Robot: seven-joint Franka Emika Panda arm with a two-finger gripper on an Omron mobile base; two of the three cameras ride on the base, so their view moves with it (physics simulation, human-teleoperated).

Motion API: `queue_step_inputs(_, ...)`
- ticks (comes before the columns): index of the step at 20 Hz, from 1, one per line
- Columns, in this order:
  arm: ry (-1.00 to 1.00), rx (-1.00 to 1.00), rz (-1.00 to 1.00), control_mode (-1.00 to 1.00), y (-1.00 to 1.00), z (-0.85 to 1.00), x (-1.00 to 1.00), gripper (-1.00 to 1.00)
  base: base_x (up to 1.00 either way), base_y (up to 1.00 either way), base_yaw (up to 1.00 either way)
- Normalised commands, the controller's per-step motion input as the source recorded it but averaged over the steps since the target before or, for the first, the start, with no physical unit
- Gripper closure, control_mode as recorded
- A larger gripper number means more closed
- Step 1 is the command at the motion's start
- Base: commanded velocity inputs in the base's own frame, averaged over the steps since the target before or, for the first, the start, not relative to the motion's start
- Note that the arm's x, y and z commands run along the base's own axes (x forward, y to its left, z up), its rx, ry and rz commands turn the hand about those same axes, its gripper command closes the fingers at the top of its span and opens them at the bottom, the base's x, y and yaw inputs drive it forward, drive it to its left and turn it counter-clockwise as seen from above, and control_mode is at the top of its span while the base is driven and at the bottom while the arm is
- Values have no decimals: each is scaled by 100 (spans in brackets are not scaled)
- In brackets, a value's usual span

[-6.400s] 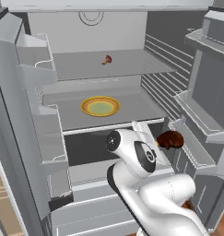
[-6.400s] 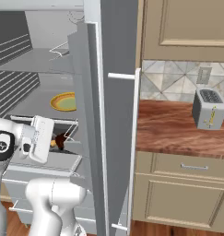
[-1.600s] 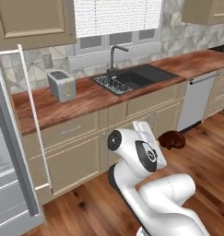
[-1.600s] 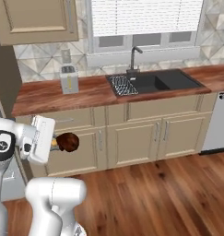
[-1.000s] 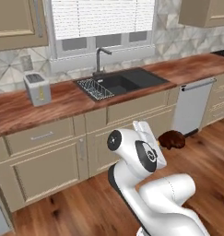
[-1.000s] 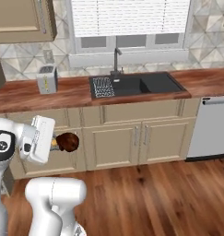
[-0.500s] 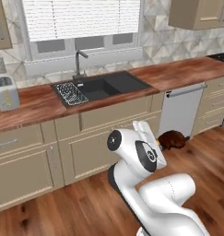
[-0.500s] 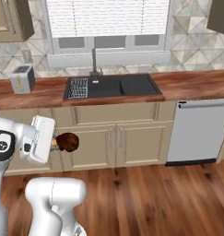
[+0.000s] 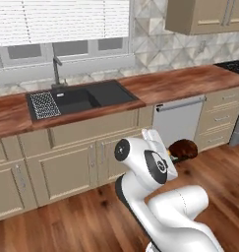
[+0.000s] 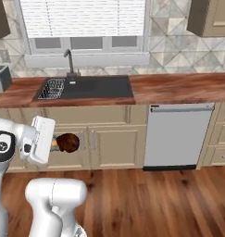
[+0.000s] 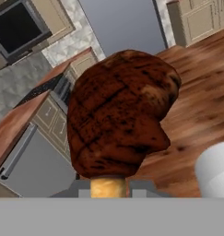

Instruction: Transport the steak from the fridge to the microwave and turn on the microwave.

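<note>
Left base view: gripper [image 9: 174, 151] clenched on the steak [image 9: 185, 148], held out in front of the arm, level with the lower cabinet doors [image 9: 74, 170] and in front of the grey dishwasher [image 9: 179, 119]. Behind it, wooden counter [image 9: 175, 81] with black sink [image 9: 84, 97], tap [image 9: 56, 69] and window blinds [image 9: 62, 19] above. Wood floor [image 9: 72, 221] below.

Right base view: same grip, steak [image 10: 67, 142] sticking out past the white hand, hanging in the air in front of the cabinet doors [image 10: 115, 148] under the sink [image 10: 86, 86]. Dishwasher [image 10: 178, 136] off to the right, toaster [image 10: 0, 77] on the counter at far left.

Hand view: steak [image 11: 120, 113] up close, dark brown, tan stub at its lower end. Fingertips mostly hidden behind it, so the exact contact is hard to make out; looks pinched at the stub. Beyond it: a dark stove [image 11: 56, 85] set in a counter run, a black opening [image 11: 16, 25] higher up, possibly the microwave.
</note>
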Motion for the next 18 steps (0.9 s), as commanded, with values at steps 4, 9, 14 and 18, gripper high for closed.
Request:
queue_step_inputs(4,0,0,0,100,0,0,0,100,0,-97,14)
queue_step_inputs(9,0,0,0,100,0,0,0,100,0,-96,13)
queue_step_inputs(14,0,0,0,100,0,0,0,100,0,-95,12)
queue_step_inputs(18,0,0,0,100,0,0,0,100,0,-99,12)
